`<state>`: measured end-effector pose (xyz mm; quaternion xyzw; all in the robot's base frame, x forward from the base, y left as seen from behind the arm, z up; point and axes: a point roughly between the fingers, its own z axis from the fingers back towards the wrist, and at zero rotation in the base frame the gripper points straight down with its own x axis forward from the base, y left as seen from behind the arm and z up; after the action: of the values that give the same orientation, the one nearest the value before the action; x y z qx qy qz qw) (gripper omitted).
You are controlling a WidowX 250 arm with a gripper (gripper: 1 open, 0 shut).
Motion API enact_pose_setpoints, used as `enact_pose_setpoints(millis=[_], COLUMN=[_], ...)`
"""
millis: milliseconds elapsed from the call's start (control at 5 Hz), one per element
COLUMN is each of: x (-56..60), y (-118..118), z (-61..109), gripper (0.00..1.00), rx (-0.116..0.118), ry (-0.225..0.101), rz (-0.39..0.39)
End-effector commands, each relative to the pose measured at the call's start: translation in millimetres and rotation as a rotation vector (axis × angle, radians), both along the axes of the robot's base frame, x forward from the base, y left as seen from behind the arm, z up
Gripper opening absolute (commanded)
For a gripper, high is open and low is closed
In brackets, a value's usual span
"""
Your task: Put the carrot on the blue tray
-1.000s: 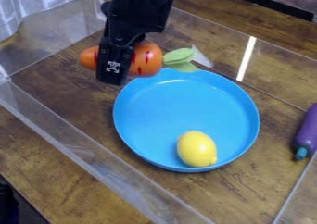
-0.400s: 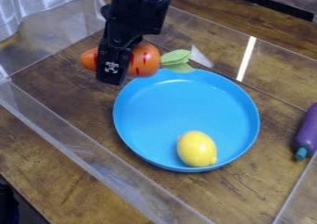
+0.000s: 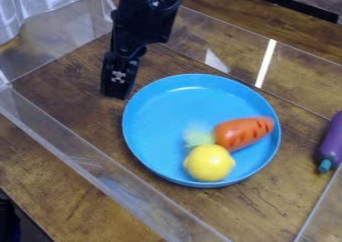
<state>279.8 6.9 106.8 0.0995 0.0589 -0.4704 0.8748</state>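
Observation:
The orange carrot (image 3: pixel 245 132) lies on its side on the blue tray (image 3: pixel 171 108), right of centre. Its pale green leaves (image 3: pixel 198 138) are blurred and point left, just above the yellow lemon. My gripper (image 3: pixel 120 84) hangs over the wooden table just past the tray's upper left rim, well apart from the carrot. It points down, open and empty. One black finger (image 3: pixel 118 76) with a white mark faces the camera; the other is hidden behind it.
A round yellow lemon (image 3: pixel 209 163) sits on the tray's near side, close to the carrot's leaves. A purple toy (image 3: pixel 330 141) lies at the right edge of the table. Low clear plastic walls (image 3: pixel 94 171) ring the wooden work area.
The carrot has left my gripper and now lies on the tray by the lemon. It was held beside the tray's upper left rim before. The gripper has barely shifted.

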Motion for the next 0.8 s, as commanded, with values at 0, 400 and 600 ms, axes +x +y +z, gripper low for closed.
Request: enact_pose_setpoints(millis=[0,400,600], x=[10.0,12.9,14.0], y=[-3.8,-15.4,-23.2], z=[7.6,1.6,-1.4], gripper=[1.00,1.00,1.00], rx=[0.001,-0.006,-0.014], ry=[-0.060,-0.088,-0.098], rz=[-0.002,-0.046,-0.089])
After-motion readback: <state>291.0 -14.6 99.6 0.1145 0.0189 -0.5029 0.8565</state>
